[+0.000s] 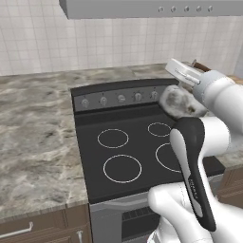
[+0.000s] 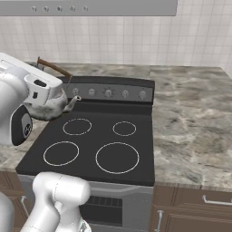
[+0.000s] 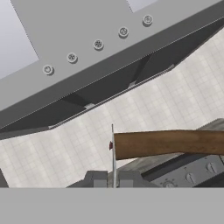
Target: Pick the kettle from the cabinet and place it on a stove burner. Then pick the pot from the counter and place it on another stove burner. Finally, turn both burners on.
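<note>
One container is in sight: the kettle [image 2: 52,108], silvery and round, with its short spout pointing toward the stove's knob panel [image 2: 108,93]. Its inside cannot be seen. It hangs tilted over the edge of the stove [image 1: 128,156] on my arm's side, at the rear, level with the knob panel and above the glass top rather than resting on it. I see it from the left base view as a mottled metal body [image 1: 176,102] partly hidden behind my own arm.

My gripper [image 3: 113,179] is closed on the thin metal strip that holds up the end of the kettle's brown handle [image 3: 168,143]; the handle runs out sideways from the strip, beyond the fingertips, in the hand view, and rises as a thin brown arch [image 2: 53,67] behind my wrist in the right base view.

Count: one kettle; four burner rings on the cooktop, all bare; five knobs on the panel; one range hood [image 3: 87,65] overhead carrying five small round buttons.

Surroundings: the marble-look surface [image 1: 33,142] flanks the stove on both sides. A white tiled wall [image 2: 136,41] stands behind. Brown drawers [image 2: 199,201] with silver handles sit below the surface, and the oven door below the cooktop.

Obstruction: my arm covers part of the kettle and much of the front right burner in the left base view.
</note>
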Available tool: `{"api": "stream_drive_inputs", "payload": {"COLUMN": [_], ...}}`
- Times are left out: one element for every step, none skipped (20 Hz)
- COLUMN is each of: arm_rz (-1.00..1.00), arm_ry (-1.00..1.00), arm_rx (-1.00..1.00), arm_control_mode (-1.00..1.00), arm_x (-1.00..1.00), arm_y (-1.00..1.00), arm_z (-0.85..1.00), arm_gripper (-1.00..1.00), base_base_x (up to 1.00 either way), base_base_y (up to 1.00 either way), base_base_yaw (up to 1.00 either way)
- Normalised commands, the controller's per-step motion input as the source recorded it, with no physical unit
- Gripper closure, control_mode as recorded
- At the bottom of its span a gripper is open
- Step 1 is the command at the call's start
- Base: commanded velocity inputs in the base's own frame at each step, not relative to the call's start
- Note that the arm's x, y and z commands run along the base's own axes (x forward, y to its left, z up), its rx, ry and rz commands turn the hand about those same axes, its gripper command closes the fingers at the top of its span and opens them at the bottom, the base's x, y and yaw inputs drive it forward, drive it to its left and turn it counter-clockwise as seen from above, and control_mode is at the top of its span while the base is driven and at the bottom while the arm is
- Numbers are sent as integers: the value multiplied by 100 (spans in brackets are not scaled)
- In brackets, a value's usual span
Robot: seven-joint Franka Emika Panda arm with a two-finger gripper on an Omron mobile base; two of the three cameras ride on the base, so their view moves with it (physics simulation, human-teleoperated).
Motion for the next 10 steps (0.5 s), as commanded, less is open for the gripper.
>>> {"api": "stream_drive_inputs", "payload": {"arm_rz": [0,0,0,0,0,0,0,0,0,0], "arm_ry": [0,0,0,0,0,0,0,0,0,0], "arm_rx": [0,0,0,0,0,0,0,0,0,0], "arm_control_mode": [100,100,100,-100,-100,-100,-100,-100,-100,-100], "arm_x": [0,0,0,0,0,0,0,0,0,0], "arm_y": [0,0,0,5,6,10,10,10,14,18], "arm_z": [0,0,0,-6,-7,-9,-10,-12,-13,-15], "arm_gripper": [100,100,100,100,100,100,100,100,100,100], "base_base_x": [0,0,0,0,0,0,0,0,0,0], "base_base_y": [3,3,3,0,0,0,0,0,0,0], "base_base_yaw": [0,0,0,0,0,0,0,0,0,0]}}
